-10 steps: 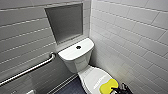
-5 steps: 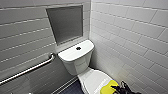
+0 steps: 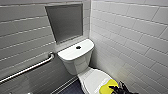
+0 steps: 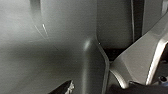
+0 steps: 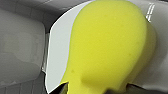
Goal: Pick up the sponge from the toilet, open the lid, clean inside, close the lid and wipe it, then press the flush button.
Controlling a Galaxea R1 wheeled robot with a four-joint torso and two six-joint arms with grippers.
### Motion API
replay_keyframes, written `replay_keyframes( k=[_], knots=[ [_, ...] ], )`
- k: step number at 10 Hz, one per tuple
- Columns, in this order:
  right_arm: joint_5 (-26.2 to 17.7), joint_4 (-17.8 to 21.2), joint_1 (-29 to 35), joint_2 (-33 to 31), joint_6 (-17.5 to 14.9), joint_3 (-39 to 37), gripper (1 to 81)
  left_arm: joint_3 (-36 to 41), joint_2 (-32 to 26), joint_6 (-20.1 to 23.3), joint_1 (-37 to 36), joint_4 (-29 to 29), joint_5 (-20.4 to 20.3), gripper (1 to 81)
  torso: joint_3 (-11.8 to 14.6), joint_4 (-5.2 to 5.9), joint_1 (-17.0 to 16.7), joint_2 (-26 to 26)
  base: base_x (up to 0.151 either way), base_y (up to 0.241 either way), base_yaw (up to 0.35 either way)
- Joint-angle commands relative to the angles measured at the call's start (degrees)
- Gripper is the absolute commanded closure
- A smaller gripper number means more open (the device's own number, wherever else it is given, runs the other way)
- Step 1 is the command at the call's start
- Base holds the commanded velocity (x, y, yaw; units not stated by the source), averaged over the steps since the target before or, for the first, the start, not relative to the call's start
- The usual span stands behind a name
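The yellow sponge (image 3: 107,86) lies on the shut white lid (image 3: 93,78), near its front edge. The right gripper (image 3: 121,89) is right at the sponge's near end, and the sponge's long side runs straight away from it. I cannot tell if the gripper is squeezing it. The sponge looks thick, soft and bumpy, with a pinched middle. The lid looks smooth and hard.

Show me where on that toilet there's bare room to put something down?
The tank top is bare on both sides of the flush button. The lid is bare from the tank to the sponge. Its front is crowded: the sponge and the right gripper are there, near the tiled wall.
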Motion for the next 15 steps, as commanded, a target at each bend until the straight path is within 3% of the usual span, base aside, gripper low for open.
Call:
replay_keyframes(
  k=[1, 3, 7, 14, 15],
  knots=[
    [-1.6, 2.0, 6.8, -0.5, 0.2, 0.1, 1.0, 0.9, -0.5, 0.0, 0.2, -0.3, 4.2, 1.0, 0.0, 0.00, 0.0, 0.0, 0.000, 0.000, 0.000],
    [-5.0, 3.2, 6.8, 2.8, 0.3, -5.2, 1.0, 0.9, -0.7, 0.0, 0.3, -1.4, 4.3, 1.0, 0.0, 0.00, 0.0, 0.0, 0.000, 0.000, 0.000],
    [-5.8, 3.4, 7.6, 6.7, 1.0, -12.9, 1.0, 0.9, -0.7, 0.0, 0.2, -1.6, 4.7, 1.0, 0.0, 0.00, 0.0, 0.0, 0.000, 0.000, 0.000],
    [-5.2, 0.8, 4.0, 8.9, 0.6, -15.9, 1.0, 0.9, -0.6, -0.1, 0.4, -1.6, 4.9, 1.0, 0.0, 0.00, 0.0, -0.1, 0.000, 0.000, 0.000],
    [-4.9, 0.8, 4.1, 8.0, 0.6, -14.7, 81.1, 0.9, -0.6, -0.1, 0.4, -1.6, 4.9, 1.0, 0.0, 0.00, 0.0, -0.1, 0.000, 0.000, 0.000]
  ],
)
